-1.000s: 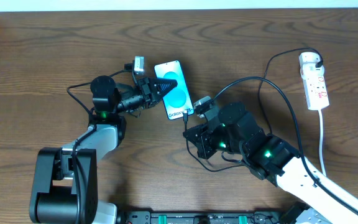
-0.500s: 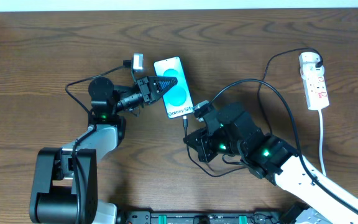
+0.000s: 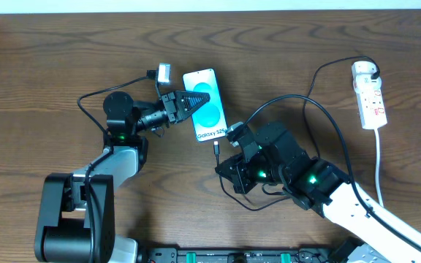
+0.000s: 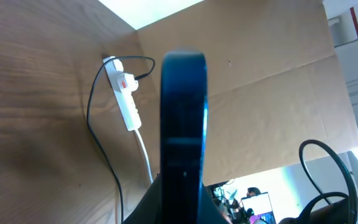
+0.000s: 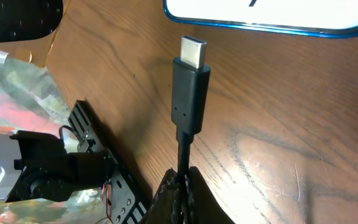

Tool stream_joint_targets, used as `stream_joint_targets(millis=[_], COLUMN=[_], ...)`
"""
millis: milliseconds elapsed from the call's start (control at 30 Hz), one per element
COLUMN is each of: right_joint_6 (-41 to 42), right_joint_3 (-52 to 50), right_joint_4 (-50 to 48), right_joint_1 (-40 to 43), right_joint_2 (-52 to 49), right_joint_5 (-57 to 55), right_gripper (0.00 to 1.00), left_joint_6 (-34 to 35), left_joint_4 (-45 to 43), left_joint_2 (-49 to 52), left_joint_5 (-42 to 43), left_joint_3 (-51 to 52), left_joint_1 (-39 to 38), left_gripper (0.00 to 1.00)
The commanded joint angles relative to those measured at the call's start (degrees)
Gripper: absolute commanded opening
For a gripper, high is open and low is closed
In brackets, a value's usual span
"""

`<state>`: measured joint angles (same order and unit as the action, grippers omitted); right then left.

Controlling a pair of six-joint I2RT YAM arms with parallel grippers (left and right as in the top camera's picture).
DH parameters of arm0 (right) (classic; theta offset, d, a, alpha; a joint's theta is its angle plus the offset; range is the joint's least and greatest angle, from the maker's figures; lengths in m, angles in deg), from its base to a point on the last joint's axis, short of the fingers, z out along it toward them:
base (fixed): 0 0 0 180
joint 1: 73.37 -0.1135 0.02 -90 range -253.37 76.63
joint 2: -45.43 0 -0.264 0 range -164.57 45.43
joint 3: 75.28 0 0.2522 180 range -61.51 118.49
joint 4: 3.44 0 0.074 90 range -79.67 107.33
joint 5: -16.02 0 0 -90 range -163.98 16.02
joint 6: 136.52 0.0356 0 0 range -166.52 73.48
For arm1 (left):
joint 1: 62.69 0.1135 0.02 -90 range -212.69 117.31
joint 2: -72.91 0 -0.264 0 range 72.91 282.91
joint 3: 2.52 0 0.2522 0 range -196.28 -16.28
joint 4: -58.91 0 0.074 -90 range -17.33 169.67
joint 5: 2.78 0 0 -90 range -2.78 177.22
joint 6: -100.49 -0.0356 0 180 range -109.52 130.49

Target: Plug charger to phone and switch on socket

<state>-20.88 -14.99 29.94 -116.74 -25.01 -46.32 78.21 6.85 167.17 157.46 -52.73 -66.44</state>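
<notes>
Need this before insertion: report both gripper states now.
Left gripper: closed, holding the phone by its edge.
Right gripper: closed, holding the charger by the cable behind its connector.

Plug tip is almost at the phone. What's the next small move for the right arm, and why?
Probably nudge the right gripper forward toward the phone's bottom edge: the connector points at it with a gap, unplugged, while the left gripper grips the phone.

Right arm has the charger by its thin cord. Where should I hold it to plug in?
The rigid black connector housing, gripped across its flat faces, coming from the cord side, leaving the metal tip free toward the phone. The thin cord would likely flex.
</notes>
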Motion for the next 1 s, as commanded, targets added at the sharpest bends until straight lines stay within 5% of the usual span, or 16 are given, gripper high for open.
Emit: stream_joint_targets(millis=[0, 967], right_joint_6=[0.4, 0.3], right_joint_3=[0.0, 0.0], right_joint_4=[0.4, 3.5], right_joint_1=[-0.6, -0.6], right_joint_2=[-0.1, -0.1], right_joint_5=[1.0, -7.8], right_gripper=[0.01, 0.01], left_joint_6=[0.7, 4.2], left_joint_4=[-0.7, -0.7], left_joint_2=[-0.5, -0.5], left_joint_5=[1.2, 5.0], left_joint_3=[-1.0, -1.0], left_joint_1=[0.4, 0.6], left_gripper=[0.07, 0.07])
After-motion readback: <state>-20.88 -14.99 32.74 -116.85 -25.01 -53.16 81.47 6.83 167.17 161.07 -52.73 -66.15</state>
